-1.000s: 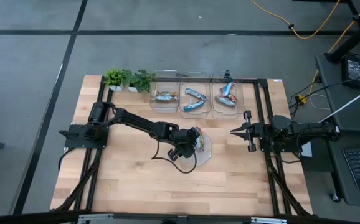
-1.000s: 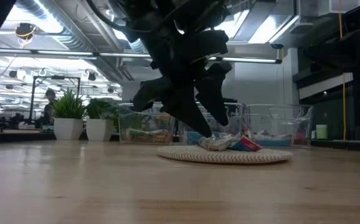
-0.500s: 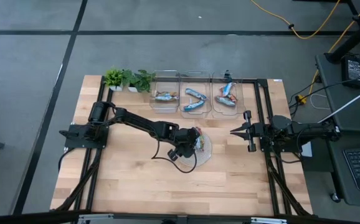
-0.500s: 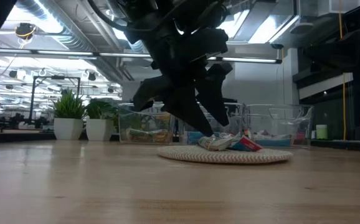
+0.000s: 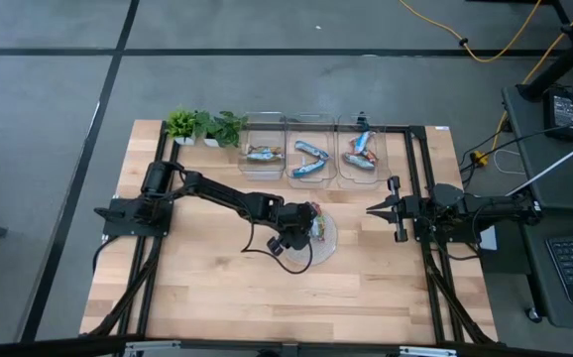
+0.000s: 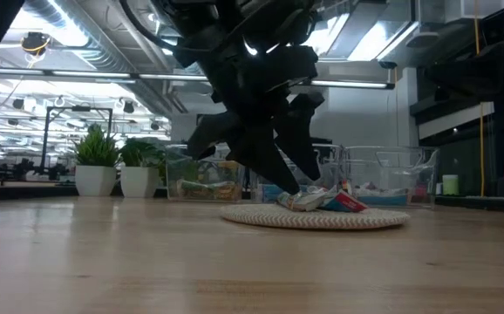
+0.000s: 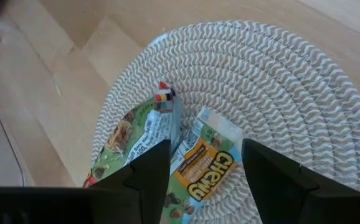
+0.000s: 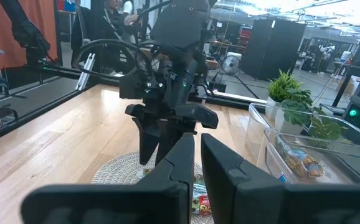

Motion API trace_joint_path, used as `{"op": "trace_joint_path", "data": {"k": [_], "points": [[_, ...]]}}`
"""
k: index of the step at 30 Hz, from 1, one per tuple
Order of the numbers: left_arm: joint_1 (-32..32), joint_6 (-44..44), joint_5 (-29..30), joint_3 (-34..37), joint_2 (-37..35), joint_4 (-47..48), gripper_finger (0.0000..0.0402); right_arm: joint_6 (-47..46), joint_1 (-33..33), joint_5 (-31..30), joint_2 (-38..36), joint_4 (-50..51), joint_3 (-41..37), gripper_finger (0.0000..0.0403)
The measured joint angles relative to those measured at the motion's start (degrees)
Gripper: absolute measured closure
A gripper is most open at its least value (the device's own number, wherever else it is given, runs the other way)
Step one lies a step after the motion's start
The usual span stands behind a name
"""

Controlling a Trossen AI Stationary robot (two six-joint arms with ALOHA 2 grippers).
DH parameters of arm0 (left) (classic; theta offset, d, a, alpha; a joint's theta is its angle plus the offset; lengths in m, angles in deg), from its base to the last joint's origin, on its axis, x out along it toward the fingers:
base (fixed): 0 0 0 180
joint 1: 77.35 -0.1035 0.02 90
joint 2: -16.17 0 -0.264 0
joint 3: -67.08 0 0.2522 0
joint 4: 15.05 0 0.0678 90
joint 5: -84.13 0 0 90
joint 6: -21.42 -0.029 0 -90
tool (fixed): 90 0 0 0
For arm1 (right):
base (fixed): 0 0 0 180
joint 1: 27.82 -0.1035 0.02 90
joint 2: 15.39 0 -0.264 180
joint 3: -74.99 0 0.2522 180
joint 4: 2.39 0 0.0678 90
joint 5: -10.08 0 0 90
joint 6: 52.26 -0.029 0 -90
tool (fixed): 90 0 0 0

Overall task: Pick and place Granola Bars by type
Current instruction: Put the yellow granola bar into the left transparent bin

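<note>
- High view: the left gripper (image 5: 309,226) reaches across the wooden table (image 5: 207,278) to the round woven mat (image 5: 326,238) in the middle, where a few Granola Bars (image 5: 315,224) lie. More bars sit in three clear bins (image 5: 311,151) in a row at the far edge — one in the left bin, two in the middle, a small heap in the right. Two potted plants (image 5: 205,127) stand just beside the bins. The right gripper (image 5: 374,209) waits near the table's right side, well apart from the mat.
- Low view: the left gripper (image 6: 294,179) hangs low over the mat (image 6: 315,217), jaws spread, with the bars (image 6: 320,200) bunched at its tips; whether a finger touches a wrapper cannot be told. The bins (image 6: 383,176) and plants (image 6: 112,161) stand behind.
- Left wrist view: the two dark fingers (image 7: 152,171) are parted and straddle a bar with an orange label (image 7: 203,168); a second bar with a green label (image 7: 135,138) lies touching it, outside one finger. Both rest on the mat (image 7: 273,81) — nothing is gripped.
- Right wrist view: the right gripper's (image 8: 195,167) jaws are closed with only a thin gap and hold nothing. Beyond them the left gripper (image 8: 164,140) stands over the mat (image 8: 114,168), and a bar shows in the nearest bin (image 8: 292,149).
</note>
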Motion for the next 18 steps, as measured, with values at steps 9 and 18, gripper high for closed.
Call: {"op": "trace_joint_path", "data": {"k": [9,18], "points": [[-0.28,-0.41,-0.35,-0.11,3.56,-2.1,0.0217,0.01,-0.01,-0.01,0.02,-0.02,0.0,0.0369],[-0.25,0.92,-0.39,-0.09,3.58,-2.54,0.0223,0.0,0.02,-0.01,0.01,-0.01,0.0,0.0369]]}}
